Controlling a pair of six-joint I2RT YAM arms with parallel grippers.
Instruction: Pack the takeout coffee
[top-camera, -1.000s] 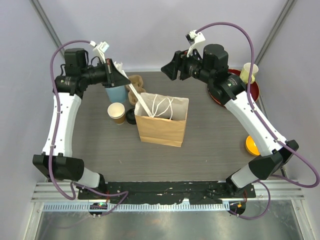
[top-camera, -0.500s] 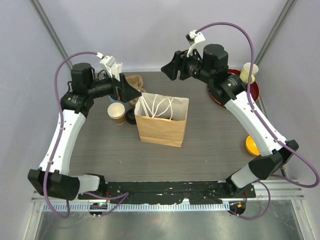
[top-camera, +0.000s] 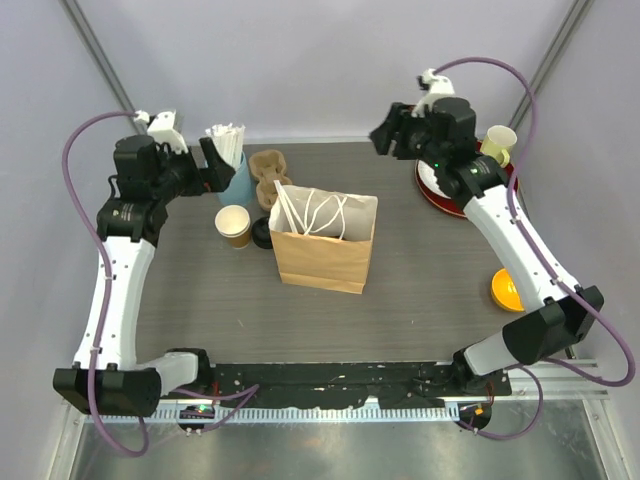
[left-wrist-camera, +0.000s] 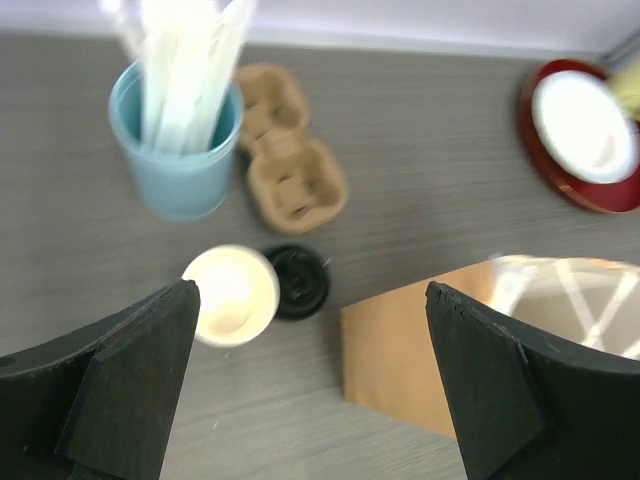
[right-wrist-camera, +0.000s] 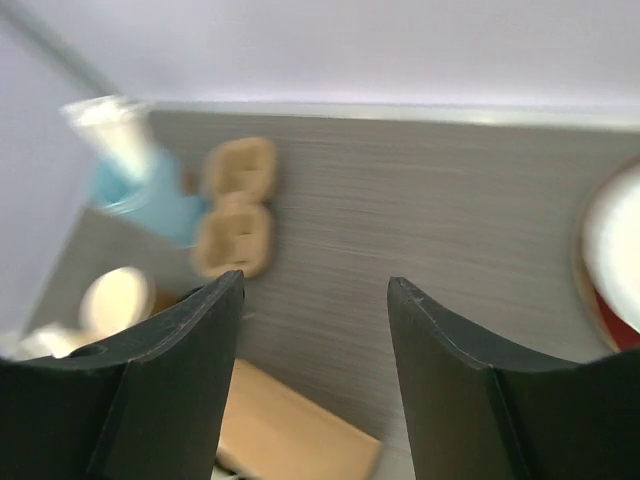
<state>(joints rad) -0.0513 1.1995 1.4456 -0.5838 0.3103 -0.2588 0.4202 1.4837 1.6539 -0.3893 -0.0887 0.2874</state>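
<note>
Wide open and empty, the nearer left gripper (left-wrist-camera: 308, 288) hangs above the lidless cup (left-wrist-camera: 230, 295), which lies toward its left finger.

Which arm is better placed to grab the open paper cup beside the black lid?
Left. The left gripper hangs open high up on the near side of the paper cup, on the bag's left side, with the cup in its wrist view. The right gripper is raised far off beyond the bag.
</note>
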